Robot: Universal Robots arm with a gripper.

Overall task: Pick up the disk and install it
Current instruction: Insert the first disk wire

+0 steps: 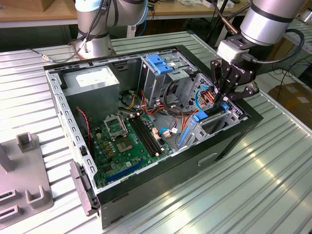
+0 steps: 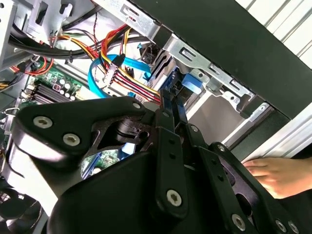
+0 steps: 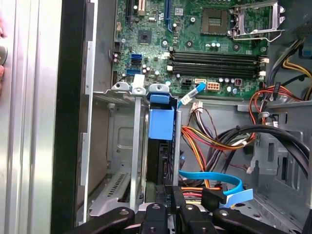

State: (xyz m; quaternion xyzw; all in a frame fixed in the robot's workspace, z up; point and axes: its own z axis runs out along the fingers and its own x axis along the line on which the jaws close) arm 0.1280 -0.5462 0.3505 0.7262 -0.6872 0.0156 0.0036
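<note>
— Where's the disk (image 3: 160,146)? I can't find it from here.

— It stands on edge inside the drive bay (image 3: 122,146), between the bay's thin metal walls, with the blue rail end facing up. It looks well down into the slot. Standing upright is the only way it fits that narrow gap.

— And the gripper (image 1: 225,100)?

— Directly above the bay, reaching into it. In the second wrist view its fingers (image 2: 170,105) are drawn close together on the disk's blue end, so I'd say it is pinching the disk by its thin edge. Holding it by the narrow sides leaves room for the bay walls on both flanks.

— Those wires look close.

— The red and yellow cable bundle (image 3: 214,141) and the flat blue data cable (image 3: 214,178) lie just beside the bay, on the side toward the motherboard (image 1: 126,141). They sit outside the slot, which I take to be why the arm comes in from straight above.

— Anyone near it?

— A person's hand (image 2: 273,173) rests on the table beyond the black case wall (image 1: 229,141) that backs the bay, apart from the gripper.
</note>
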